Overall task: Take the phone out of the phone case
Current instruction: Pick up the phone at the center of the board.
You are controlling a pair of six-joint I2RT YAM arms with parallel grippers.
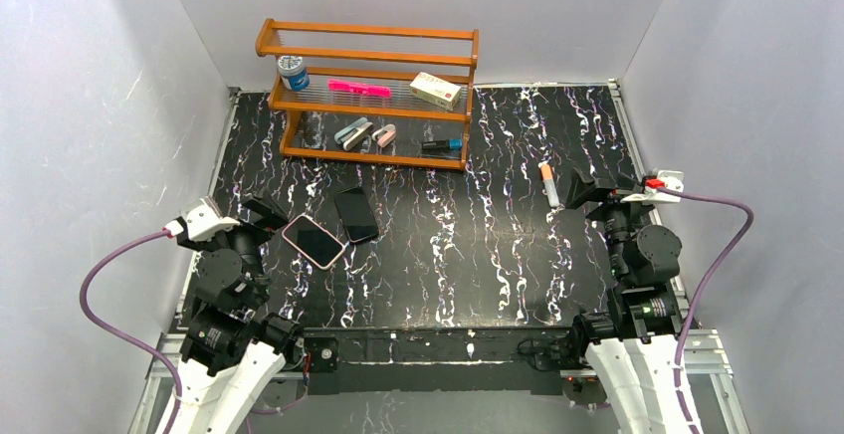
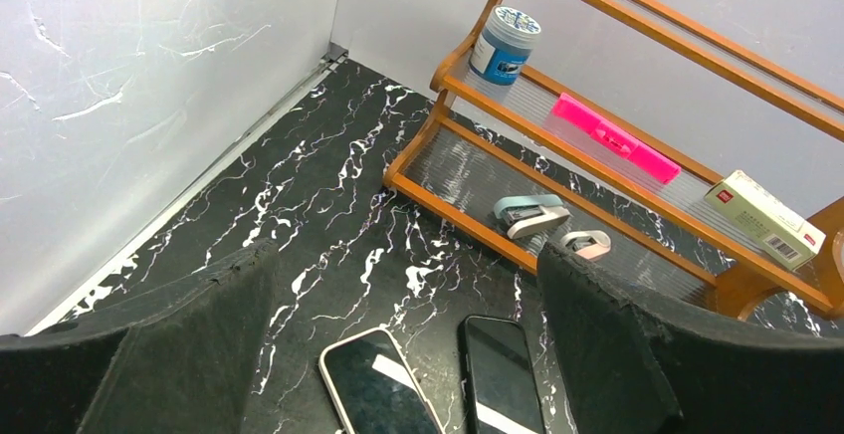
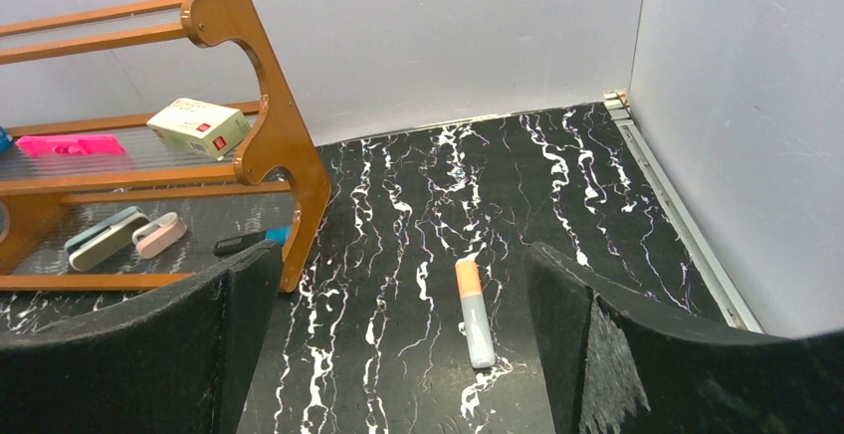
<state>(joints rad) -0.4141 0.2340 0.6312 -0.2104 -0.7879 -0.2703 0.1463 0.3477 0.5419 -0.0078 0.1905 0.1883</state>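
A phone in a pale pink-white case (image 1: 313,241) lies screen up on the black marbled table at the left; it also shows in the left wrist view (image 2: 378,389). A second, all-black phone (image 1: 356,214) lies just to its right, apart from it, and shows in the left wrist view (image 2: 503,374). My left gripper (image 1: 261,217) is open and empty, just left of the cased phone and above the table; in its own view (image 2: 403,275) both phones lie between its fingers. My right gripper (image 1: 597,190) is open and empty at the far right (image 3: 403,265).
A wooden rack (image 1: 370,96) at the back holds a white-lidded jar (image 1: 293,72), a pink item (image 1: 359,88), a small box (image 1: 435,89) and small items below. An orange-capped grey marker (image 1: 548,183) lies near my right gripper (image 3: 475,325). Grey walls enclose the table.
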